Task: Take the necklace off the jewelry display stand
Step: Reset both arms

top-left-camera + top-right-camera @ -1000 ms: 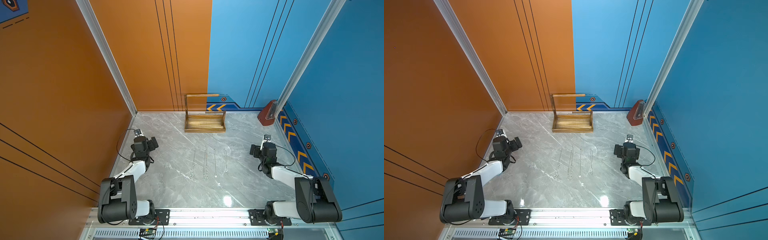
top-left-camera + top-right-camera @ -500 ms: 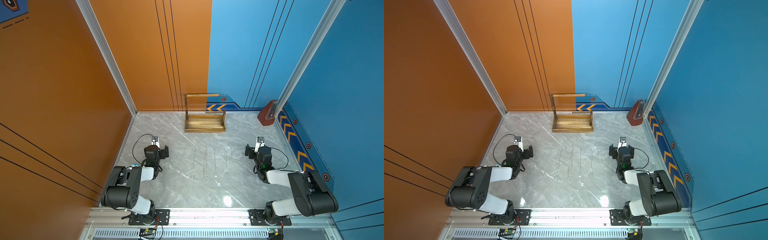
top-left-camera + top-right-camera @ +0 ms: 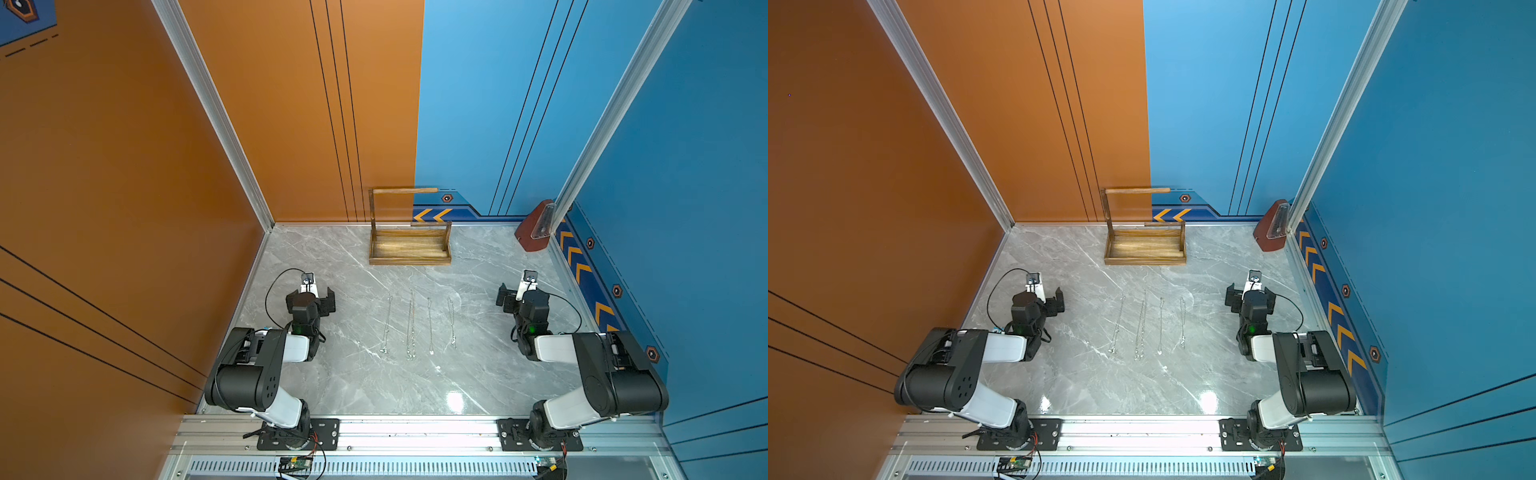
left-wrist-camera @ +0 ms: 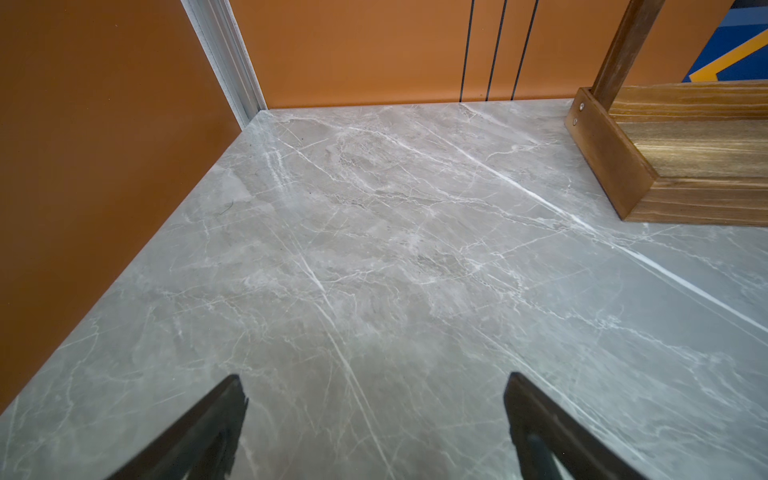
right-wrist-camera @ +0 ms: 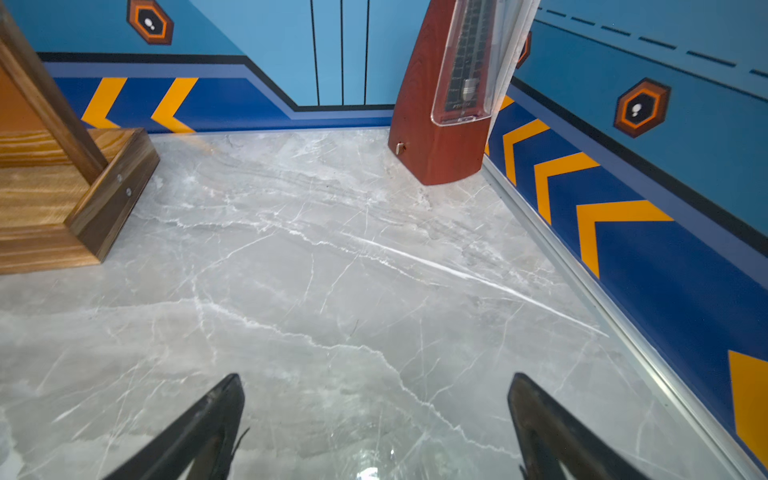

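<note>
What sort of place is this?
Probably a robot test booth: a marble-look tabletop walled by orange panels and blue panels, a left arm and a right arm bolted to an aluminium rail, and props such as a wooden jewelry display stand and a metronome.

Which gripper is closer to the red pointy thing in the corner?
Right. The right gripper sits in front of the metronome; the left gripper is across the table, past the necklaces.
</note>
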Robot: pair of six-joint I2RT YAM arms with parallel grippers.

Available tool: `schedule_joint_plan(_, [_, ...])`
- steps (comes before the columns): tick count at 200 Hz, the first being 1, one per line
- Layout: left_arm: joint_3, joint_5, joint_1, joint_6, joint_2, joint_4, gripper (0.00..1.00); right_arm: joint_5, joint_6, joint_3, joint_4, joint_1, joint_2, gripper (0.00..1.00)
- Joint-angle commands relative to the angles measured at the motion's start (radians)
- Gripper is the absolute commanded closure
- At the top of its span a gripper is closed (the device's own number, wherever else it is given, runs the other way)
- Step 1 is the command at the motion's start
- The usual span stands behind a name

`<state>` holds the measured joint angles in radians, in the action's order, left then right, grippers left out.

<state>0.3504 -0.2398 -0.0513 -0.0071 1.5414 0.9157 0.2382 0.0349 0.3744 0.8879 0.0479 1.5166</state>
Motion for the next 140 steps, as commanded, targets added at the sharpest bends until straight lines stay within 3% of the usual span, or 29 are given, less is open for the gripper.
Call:
schedule_joint_plan(1, [0.0,0.011,-0.012,0.022,-0.005,0.016,0.02,-0.021,0.03,0.009,-0.05,0.0,0.003,0.0])
schedule_joint_plan(23, [0.002,0.089,-0.015,0.053,-0.003,0.015,0.02,-0.021,0.03,0.011,-0.057,0.0,0.001,0.0])
schedule_joint_plan(82, [0.005,0.11,-0.019,0.066,0.0,0.015,0.02,-0.025,0.03,0.01,-0.056,-0.001,0.001,0.0])
schedule_joint_plan(140, [0.044,0.203,0.042,0.024,0.014,-0.037,0.02,-0.025,0.03,0.01,-0.056,-0.002,0.001,0.0])
